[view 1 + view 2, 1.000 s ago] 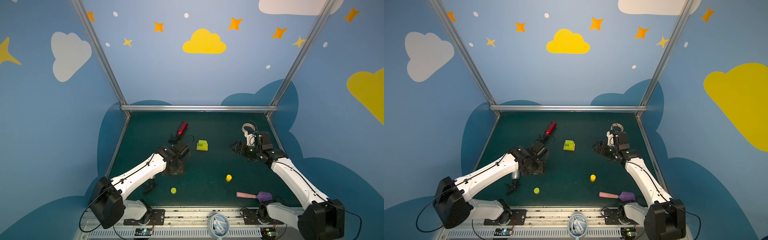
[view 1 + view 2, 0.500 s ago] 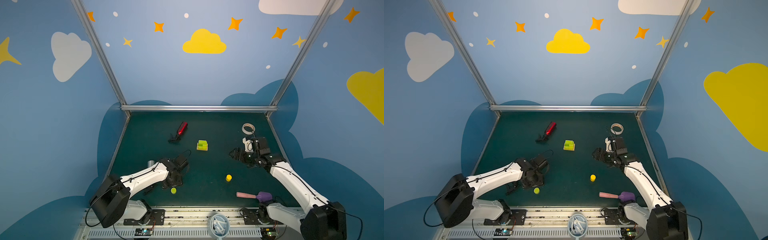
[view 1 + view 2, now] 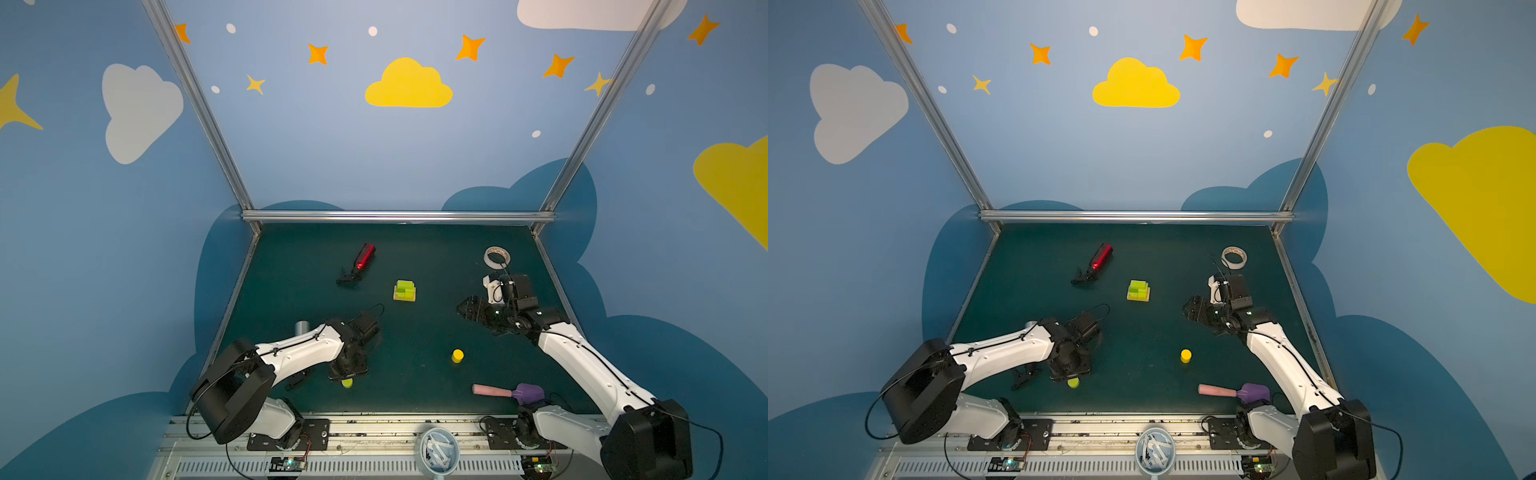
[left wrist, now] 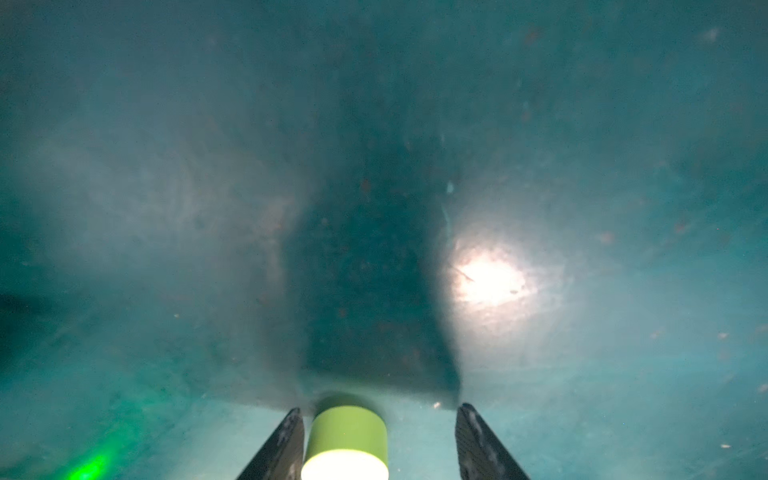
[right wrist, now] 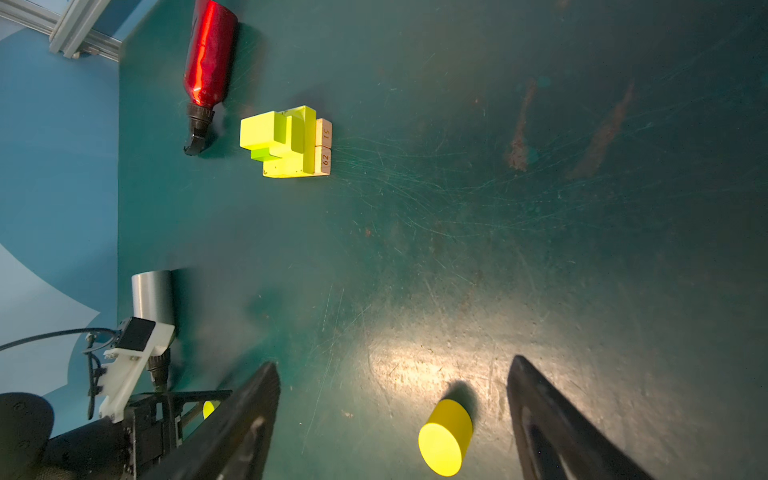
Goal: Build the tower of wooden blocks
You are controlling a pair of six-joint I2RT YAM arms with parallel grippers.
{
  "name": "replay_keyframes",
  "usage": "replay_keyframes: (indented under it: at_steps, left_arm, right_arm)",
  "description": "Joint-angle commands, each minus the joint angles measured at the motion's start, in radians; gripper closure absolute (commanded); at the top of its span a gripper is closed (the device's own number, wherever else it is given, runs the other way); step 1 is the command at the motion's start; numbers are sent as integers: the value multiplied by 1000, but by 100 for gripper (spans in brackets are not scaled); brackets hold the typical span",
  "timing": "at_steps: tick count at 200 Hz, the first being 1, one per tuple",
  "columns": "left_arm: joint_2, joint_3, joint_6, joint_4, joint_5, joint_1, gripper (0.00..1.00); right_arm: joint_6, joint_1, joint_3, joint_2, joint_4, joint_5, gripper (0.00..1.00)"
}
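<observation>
The step in hand looks like the pick-up of the lime cylinder (image 4: 347, 440), judged to be a piece for the top of the tower (image 3: 404, 290). The left gripper (image 4: 379, 409) is down near the front edge of the green table mat (image 3: 415, 332), its jaws apart and straddling the cylinder. In the left wrist view 1 dark finger (image 4: 284, 440) lies against its side while the other stands off with a clear gap, so nothing is clamped yet. In both top views the cylinder peeks out from under the gripper, well apart from the tower, which stands at mid-table near the red tool (image 3: 363, 257). The next move calls for the jaws to meet evenly on the curved wall, then a lift and a carry to the tower's top step. The right gripper (image 5: 392, 363) hangs with jaws wide apart and empty. The yellow cylinder (image 5: 444, 436) shows between its fingers in the right wrist view, but the top views put it apart from the gripper, upright on the mat. The lime cylinder is short and smooth, with a flat top, and its round side gives flat pads little to bite. The tower is a stepped stack of sharp-edged lime-green blocks on 2 plain tan bars (image 5: 324, 145) whose end faces carry stamped digits. The mat is scuffed and scratched.
</observation>
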Motion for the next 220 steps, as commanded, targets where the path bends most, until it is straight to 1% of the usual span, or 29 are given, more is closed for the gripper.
replay_keyframes:
  at_steps: [1, 89, 123, 167, 220]
  left_arm:
    - [-17, -4, -6, -37, -4, -5, 44]
    - [-72, -23, -37, -107, -33, -35, 46]
    - [-79, -38, -50, -86, -30, -36, 49]
    - [-61, -40, -52, -62, -21, -38, 50]
    - [-49, -40, -53, -54, -18, -42, 55]
  right_arm:
    - [10, 7, -12, 12, 23, 10, 16]
    - [17, 16, -28, 35, 51, 5, 16]
    - [19, 18, -34, 32, 55, 3, 16]
    - [19, 19, -36, 27, 55, 6, 16]
    - [22, 21, -42, 27, 58, 6, 16]
